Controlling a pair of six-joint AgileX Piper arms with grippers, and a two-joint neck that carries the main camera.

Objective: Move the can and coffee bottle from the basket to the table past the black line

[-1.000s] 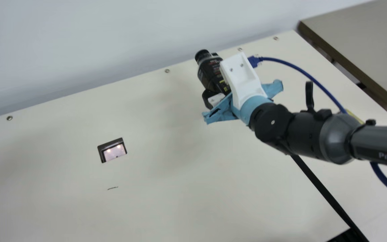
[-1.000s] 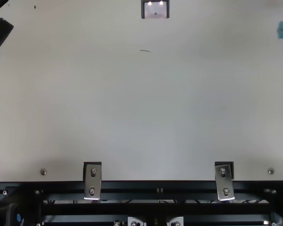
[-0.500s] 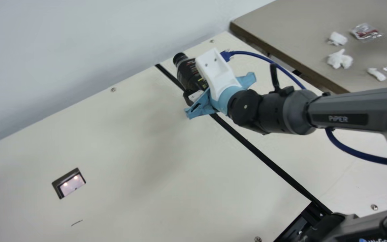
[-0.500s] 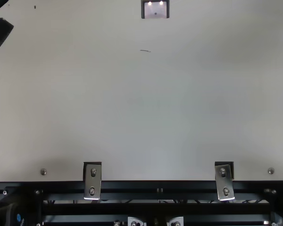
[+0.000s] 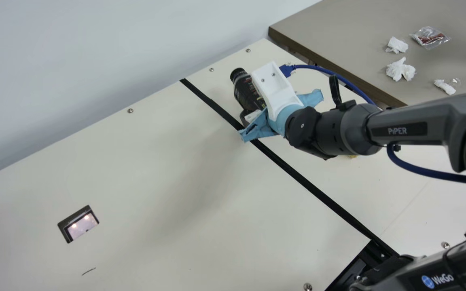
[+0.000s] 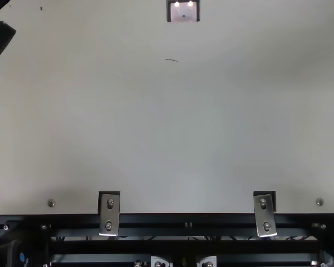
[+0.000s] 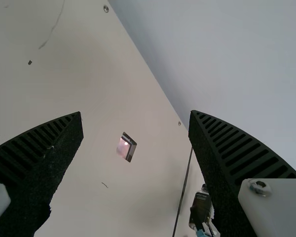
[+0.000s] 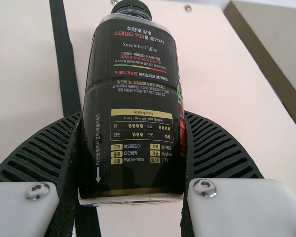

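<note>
Black ribbed right claw [image 5: 252, 111] grips the rounded, probably plastic coffee bottle [image 8: 132, 98].

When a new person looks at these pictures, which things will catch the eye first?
Probably the dark coffee bottle, held upright-looking in the right wrist view by the right gripper. Next come the black line, crossing the cream table diagonally in the main view, and the left gripper, wide open in its wrist view.
</note>
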